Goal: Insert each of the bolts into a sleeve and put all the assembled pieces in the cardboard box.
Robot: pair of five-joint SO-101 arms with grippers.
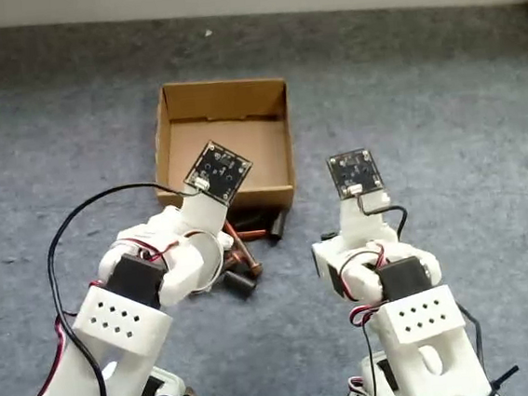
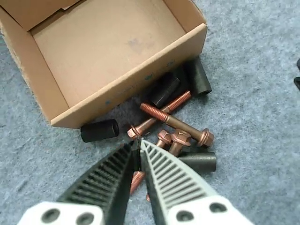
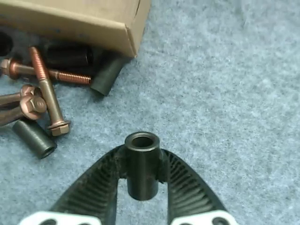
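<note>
My right jaws are clamped on a black sleeve (image 3: 142, 161) at lower centre of the right wrist view, its bore facing the camera. My left jaws are together, tips over the bolts (image 2: 176, 129) heaped mid-frame. I judge the step in hand is pairing: the left jaws must part, take one bolt by its shank and feed it into that bore. Beyond, upper left, the cardboard box (image 2: 131, 86) holds nothing yet.

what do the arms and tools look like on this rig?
The left arm and right arm are white plastic with perforated panels, black servos, red-and-white wires at the joints. A black cable loops off the left arm. The left tool and right tool have black ribbed tapered fingers on white bases.
</note>
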